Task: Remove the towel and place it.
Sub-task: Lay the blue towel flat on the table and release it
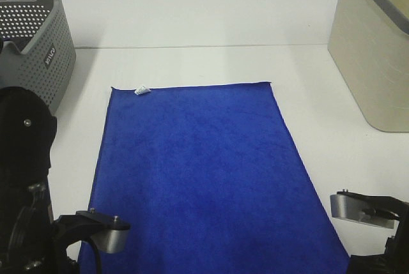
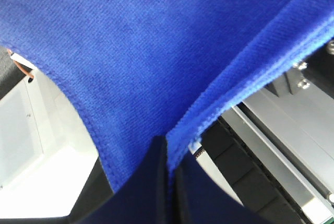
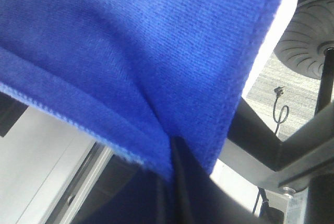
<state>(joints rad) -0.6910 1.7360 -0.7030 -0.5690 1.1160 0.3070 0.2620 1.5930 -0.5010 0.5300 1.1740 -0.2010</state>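
Observation:
The towel [image 1: 198, 165], a deep royal-blue cloth with a small white tag [image 1: 141, 91] at its far left corner, lies spread flat down the middle of the white table, its near end held up by my two grippers. In the left wrist view my left gripper [image 2: 168, 153] is shut on the towel's [image 2: 146, 51] near left corner, the cloth pinched between its dark fingers. In the right wrist view my right gripper [image 3: 171, 156] is shut on the towel's [image 3: 130, 41] near right corner. Both grippers' fingertips sit below the high view's lower edge.
A grey perforated basket [image 1: 38, 38] stands at the far left of the table. A beige bin [image 1: 374, 57] stands at the far right. Bare white tabletop [image 1: 211, 63] lies beyond the towel's far edge.

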